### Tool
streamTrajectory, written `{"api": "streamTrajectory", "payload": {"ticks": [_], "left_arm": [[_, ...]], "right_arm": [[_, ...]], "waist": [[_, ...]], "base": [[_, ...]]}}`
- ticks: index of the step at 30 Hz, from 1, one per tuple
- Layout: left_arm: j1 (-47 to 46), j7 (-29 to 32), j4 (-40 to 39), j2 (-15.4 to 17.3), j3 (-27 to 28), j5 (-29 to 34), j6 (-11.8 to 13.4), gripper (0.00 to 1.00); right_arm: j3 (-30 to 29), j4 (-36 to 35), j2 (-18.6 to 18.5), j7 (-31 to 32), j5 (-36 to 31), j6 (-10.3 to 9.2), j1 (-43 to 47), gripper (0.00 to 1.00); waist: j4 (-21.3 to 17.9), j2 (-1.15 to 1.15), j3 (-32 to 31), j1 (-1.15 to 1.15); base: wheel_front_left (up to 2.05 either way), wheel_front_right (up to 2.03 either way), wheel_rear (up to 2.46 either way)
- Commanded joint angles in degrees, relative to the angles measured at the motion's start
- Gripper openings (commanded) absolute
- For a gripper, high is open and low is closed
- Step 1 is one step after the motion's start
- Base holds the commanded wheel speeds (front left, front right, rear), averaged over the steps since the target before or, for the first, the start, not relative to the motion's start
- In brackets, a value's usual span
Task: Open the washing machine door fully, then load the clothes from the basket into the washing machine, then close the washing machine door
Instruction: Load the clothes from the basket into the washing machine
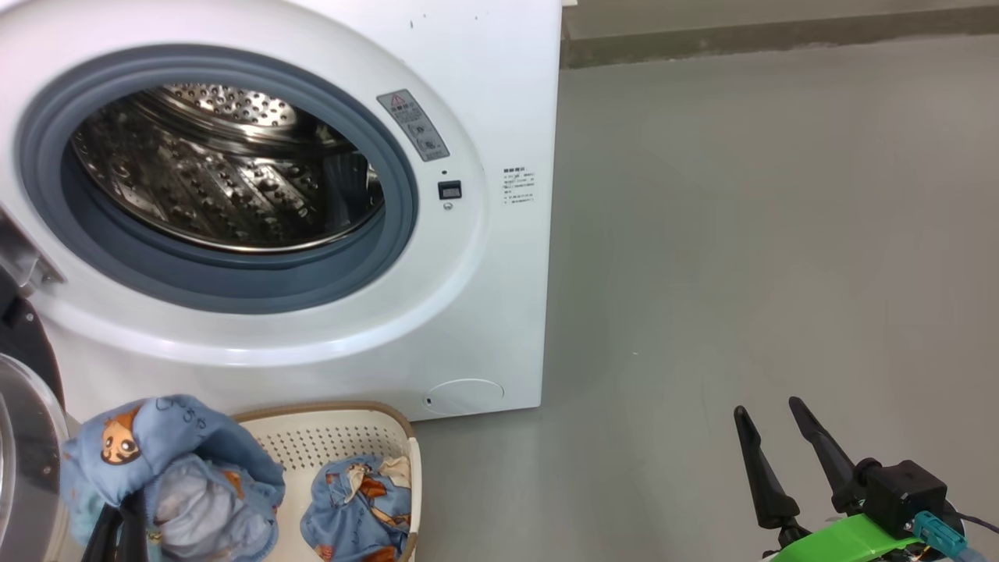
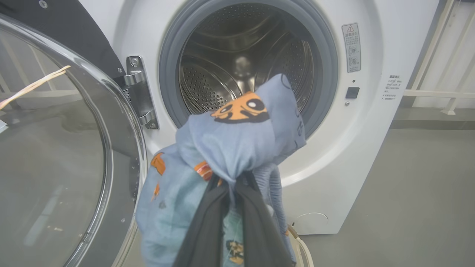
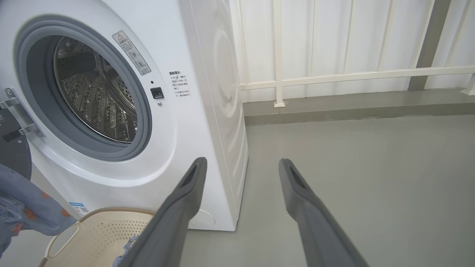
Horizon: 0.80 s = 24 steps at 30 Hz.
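Clamping one garment (image 2: 237, 141) above the basket (image 1: 328, 407), the left claw (image 2: 232, 180) is facing the washing machine drum (image 2: 237, 55) for loading while the right claw (image 1: 767, 407) is idling open.

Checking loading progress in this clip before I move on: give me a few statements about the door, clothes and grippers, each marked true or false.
1. The washing machine door stands open. True.
2. The left gripper is shut on a blue garment. True.
3. The basket is empty. False: a second garment lies in it.
4. The right gripper grips cloth. False: it is open and empty, above the floor.
5. Clothes lie in the drum. False: the part of the drum that shows holds none.
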Motion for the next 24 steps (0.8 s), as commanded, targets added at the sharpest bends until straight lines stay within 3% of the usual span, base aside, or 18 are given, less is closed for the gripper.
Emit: {"api": "streamTrajectory", "payload": {"ticks": [1, 24], "left_arm": [[-1.0, -0.5, -1.9, 0.6, 2.3, 0.6, -0.1, 0.0], [-2.8, -0.5, -0.8, -1.4, 1.7, 0.0, -0.1, 0.0]], "right_arm": [[1.2, -1.5, -0.5, -0.3, 0.1, 0.09, -0.6, 1.0], [0.5, -1.7, -0.2, -0.3, 0.8, 0.09, -0.6, 1.0]], "waist": [[0.2, 0.0, -0.5, 0.0], [0.8, 0.0, 1.1, 0.0]], "base": [[0.0, 0.0, 0.0], [0.0, 0.0, 0.0]]}}
